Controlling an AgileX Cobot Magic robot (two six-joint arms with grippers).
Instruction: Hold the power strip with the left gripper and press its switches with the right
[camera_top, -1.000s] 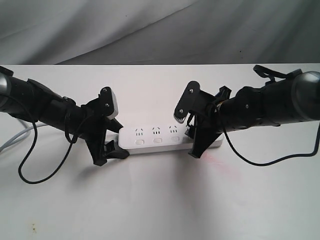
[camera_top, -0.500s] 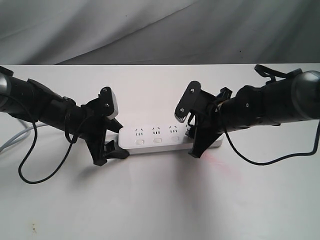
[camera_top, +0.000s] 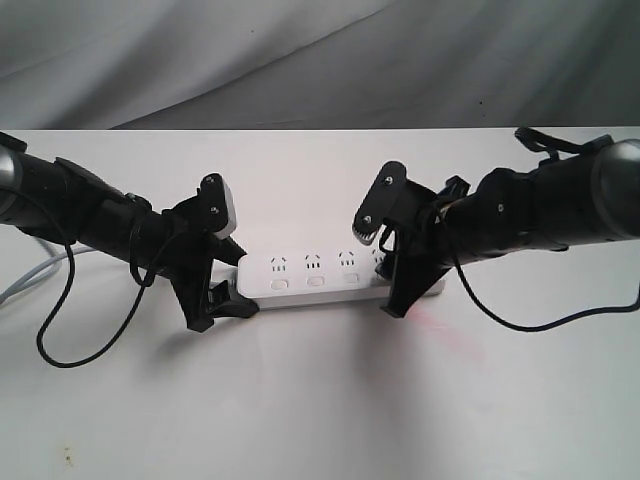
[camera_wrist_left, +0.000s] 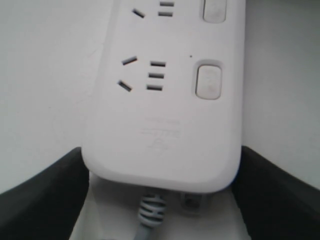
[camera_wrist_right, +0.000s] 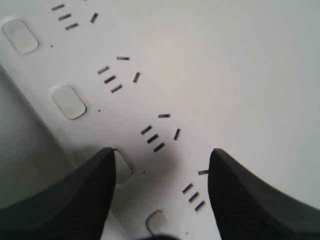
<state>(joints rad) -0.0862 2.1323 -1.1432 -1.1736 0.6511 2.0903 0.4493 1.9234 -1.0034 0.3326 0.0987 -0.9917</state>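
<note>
The power strip (camera_top: 320, 278) lies flat on the white desk (camera_top: 320, 420), mid-desk and running left-right, with its cord (camera_top: 30, 275) going off to the left.

The left end effector (camera_top: 222, 300) sits at the strip's cord end. In the left wrist view its fingers (camera_wrist_left: 45, 190) lie against both long edges of the strip (camera_wrist_left: 165, 110), so we read it as pinching the strip across its width.

The right end effector (camera_top: 390, 288) is over the strip's right end with its jaws spread wide and nothing held. In the right wrist view one fingertip (camera_wrist_right: 100, 170) partly covers a switch (camera_wrist_right: 123, 167), and the other comes down on the socket side.

Three switches (camera_top: 315, 283) show between the arms in the exterior view, along the near edge.

Risks, as we judge them:
- The pressing fingertip is on the switch's edge, not its centre. It may slip onto the casing, so no click.
- With the jaws this wide, the second finger may hit the socket face first and stop the push before the switch travels.
- The hold is only at the far-left end and the press is far right. A sideways component of the push may swing the strip around the left grip or skid it on the smooth desk.
- The switches sit close to the near edge, so a hard push there may tip the strip up.
- We cannot tell the on/off state of any switch, so a missed press could go unnoticed.
</note>
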